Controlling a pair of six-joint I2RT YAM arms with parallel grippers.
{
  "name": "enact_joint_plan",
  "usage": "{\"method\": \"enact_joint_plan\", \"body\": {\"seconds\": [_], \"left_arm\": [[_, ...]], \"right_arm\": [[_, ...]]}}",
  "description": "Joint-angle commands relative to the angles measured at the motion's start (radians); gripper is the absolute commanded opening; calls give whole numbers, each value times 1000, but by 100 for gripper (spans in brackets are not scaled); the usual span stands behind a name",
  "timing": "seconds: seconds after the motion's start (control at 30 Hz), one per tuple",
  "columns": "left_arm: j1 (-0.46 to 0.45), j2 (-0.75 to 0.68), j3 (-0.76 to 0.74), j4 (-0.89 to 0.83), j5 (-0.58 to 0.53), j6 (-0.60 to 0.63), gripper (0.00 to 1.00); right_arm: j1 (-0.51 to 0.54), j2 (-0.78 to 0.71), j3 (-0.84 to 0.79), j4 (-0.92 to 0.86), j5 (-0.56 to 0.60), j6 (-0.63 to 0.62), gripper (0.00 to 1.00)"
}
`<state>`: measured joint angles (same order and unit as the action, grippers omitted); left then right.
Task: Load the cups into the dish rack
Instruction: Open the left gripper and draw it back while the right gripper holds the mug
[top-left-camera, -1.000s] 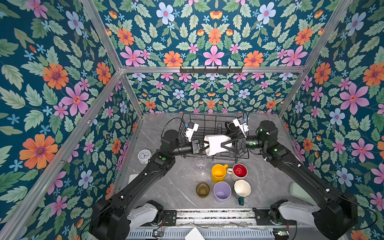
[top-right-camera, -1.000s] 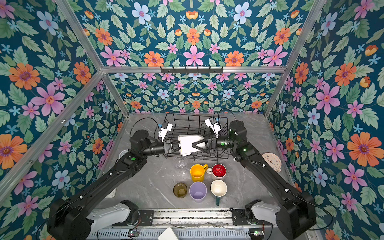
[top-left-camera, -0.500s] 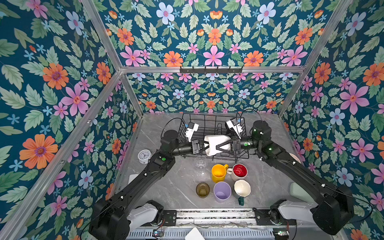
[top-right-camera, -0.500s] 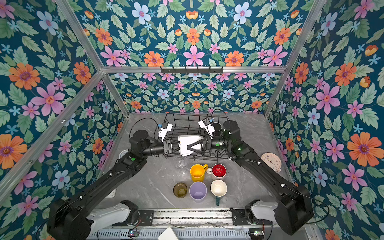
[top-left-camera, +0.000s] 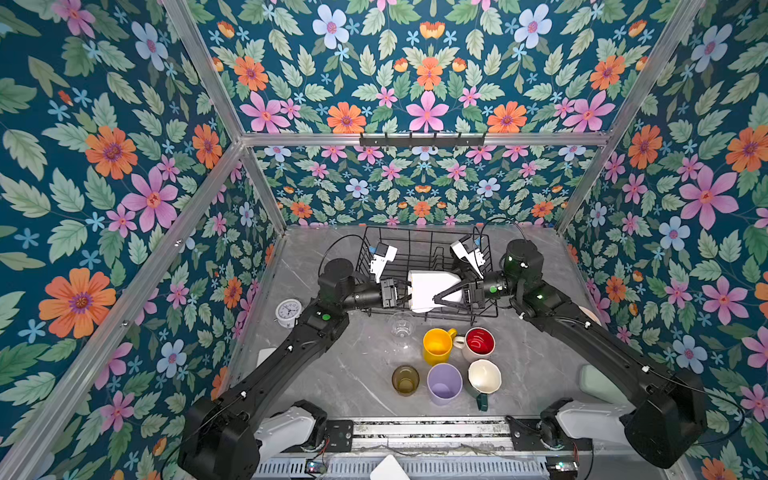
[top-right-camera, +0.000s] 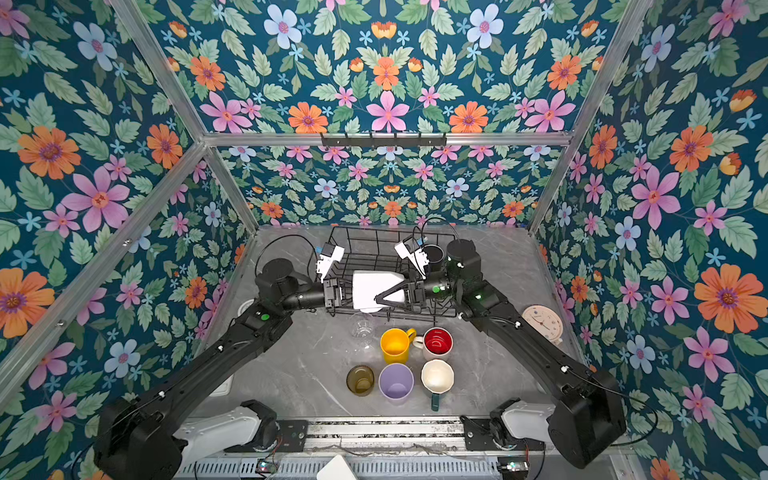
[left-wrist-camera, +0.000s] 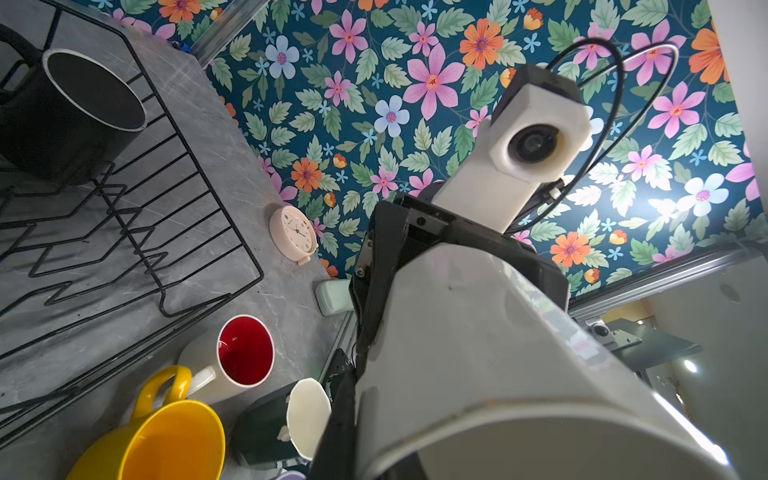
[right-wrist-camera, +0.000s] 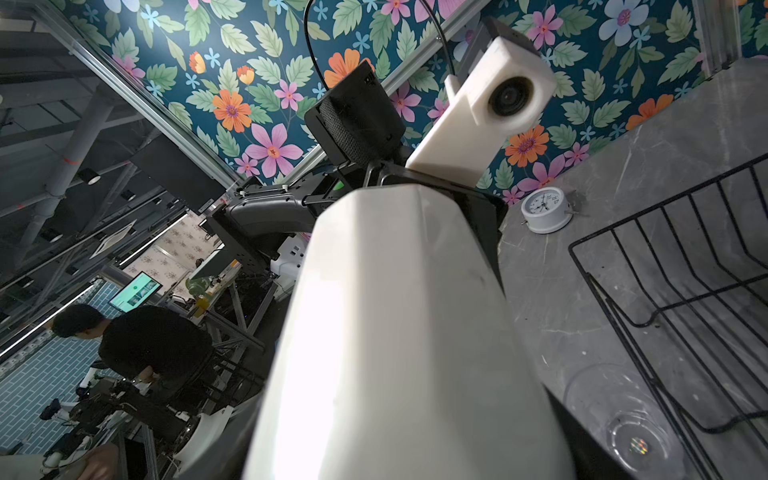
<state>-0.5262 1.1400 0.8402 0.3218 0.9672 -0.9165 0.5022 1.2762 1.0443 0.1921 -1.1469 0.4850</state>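
Dish rack (top-left-camera: 419, 248): black mug (top-right-camera: 432, 254), 2 o'clock.
Left claw (top-left-camera: 405, 293): we see it pinching white mug (top-left-camera: 428, 282).
Right claw (top-left-camera: 437, 296): around it; grip unclear.

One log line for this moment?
left gripper: shut on white mug | right gripper: around mug, grip unclear | place: at black wire dish rack

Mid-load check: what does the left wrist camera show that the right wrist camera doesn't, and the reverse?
Only the left wrist view: the black mug standing in the dish rack, plus the yellow mug, red-inside mug and teal mug on the table, and a cream clock.
Only the right wrist view: the clear glass just outside the rack, a white clock, and a person in black outside the cell.
Both: the white cup filling the foreground, the dish rack and the grey table.
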Motion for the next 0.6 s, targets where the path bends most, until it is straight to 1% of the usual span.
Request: {"method": "enact_joint_plan", "body": {"seconds": [0.0, 0.1, 0.13, 0.17, 0.5, 0.57], "left_arm": [[-4, 3, 9, 51, -42, 11, 0], [-4, 6, 9, 51, -39, 11, 0], [-3, 6, 8, 51, -39, 11, 0], [-3, 7, 8, 51, -37, 11, 0], [-3, 10, 13, 36, -33, 19, 0], [-4, 9, 19, 14, -33, 28, 4]], "right_arm": [[6, 0, 6, 4, 72, -3, 38], [8, 0, 10, 1, 74, -3, 17], [7, 0, 10, 0, 80, -3, 7], [8, 1, 10, 0, 87, -3, 0], [8, -19, 26, 0, 107, 18, 0], [7, -33, 32, -4, 120, 19, 0]]}}
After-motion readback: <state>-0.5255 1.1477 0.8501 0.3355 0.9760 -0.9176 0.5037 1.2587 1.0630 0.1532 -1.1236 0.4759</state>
